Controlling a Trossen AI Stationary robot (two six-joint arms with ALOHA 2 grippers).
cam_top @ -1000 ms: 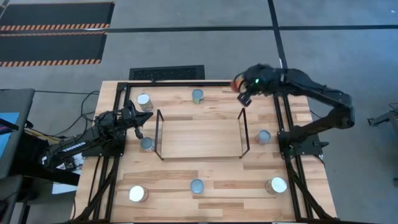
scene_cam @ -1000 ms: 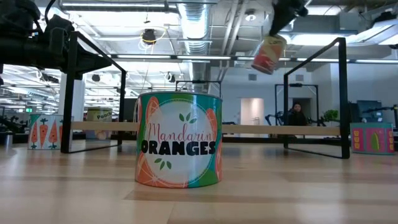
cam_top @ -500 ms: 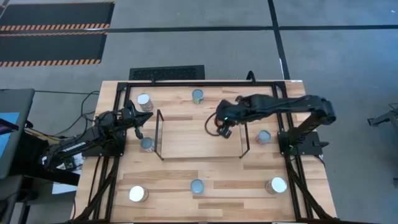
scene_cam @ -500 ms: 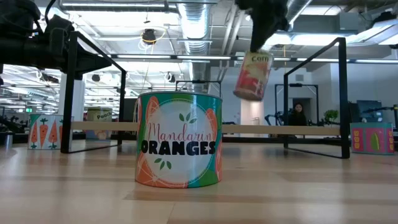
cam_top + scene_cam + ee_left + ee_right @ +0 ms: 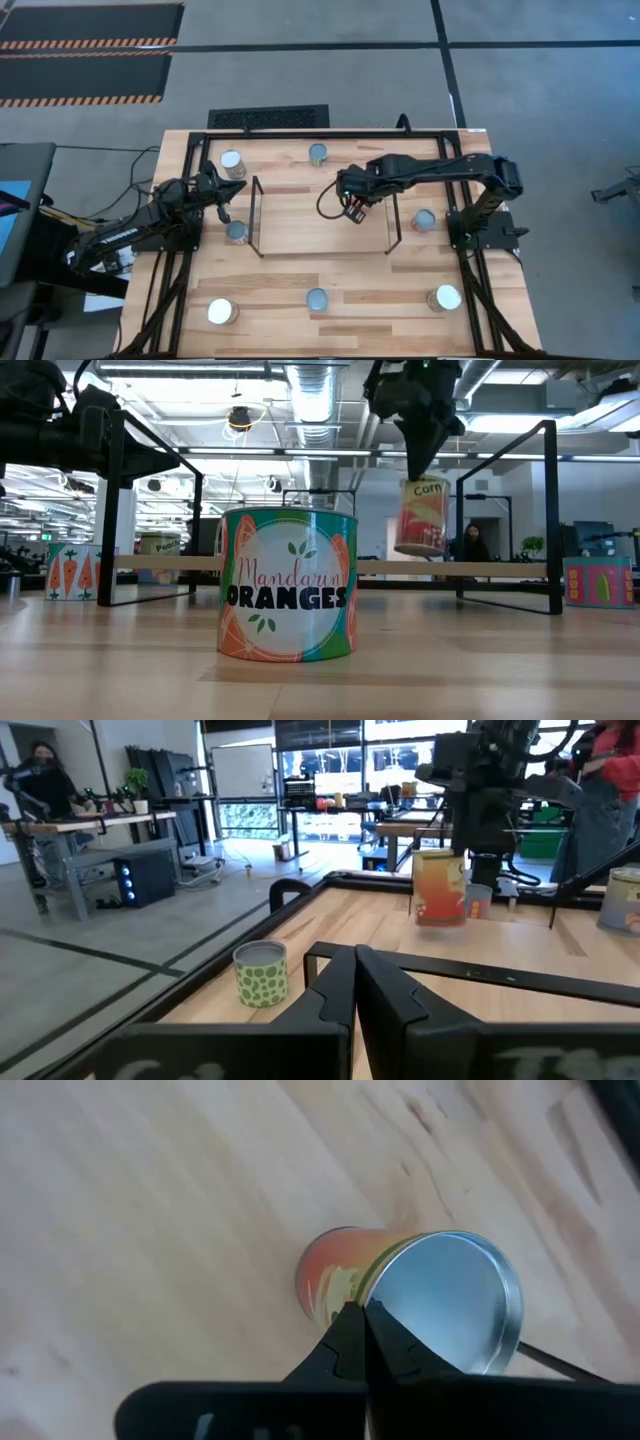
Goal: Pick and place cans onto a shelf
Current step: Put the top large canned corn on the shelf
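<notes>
Right jaws point(image 5: 425, 468) pinching corn can point(image 5: 422, 517) rim, above shelf point(image 5: 322, 222)

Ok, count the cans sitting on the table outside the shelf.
7. Back left, back middle, beside the shelf's left end, beside its right end, front left, front middle, front right. The corn can hangs from the right gripper.

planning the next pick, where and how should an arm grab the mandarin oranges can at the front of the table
Grip the mandarin oranges can across its round side wall near the top, coming straight down from above. It stands upright on the table with bare wood all around it, so fingers can drop either side. Its body looks wide and squat, so the jaws likely need to open wide.
</notes>
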